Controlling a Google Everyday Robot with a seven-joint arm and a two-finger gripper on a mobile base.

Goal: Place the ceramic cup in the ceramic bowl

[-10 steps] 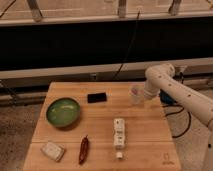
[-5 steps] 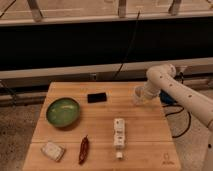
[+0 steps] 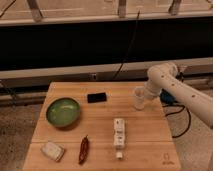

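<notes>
At table's (image 3: pixel 150 145) right edge, ceramic cup (image 3: pixel 138 100) adjoins gripper (image 3: pixel 144 93).

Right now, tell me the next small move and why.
Probably lift the ceramic cup straight up: the gripper is at it on the right of the table, while the ceramic bowl sits far left, beyond a black phone.

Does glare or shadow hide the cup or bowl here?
Camera view: dim, even light, no hard shadows; the bowl shows only a soft sheen; the white cup and the tool at it, right rear of the table, merge in tone.
</notes>
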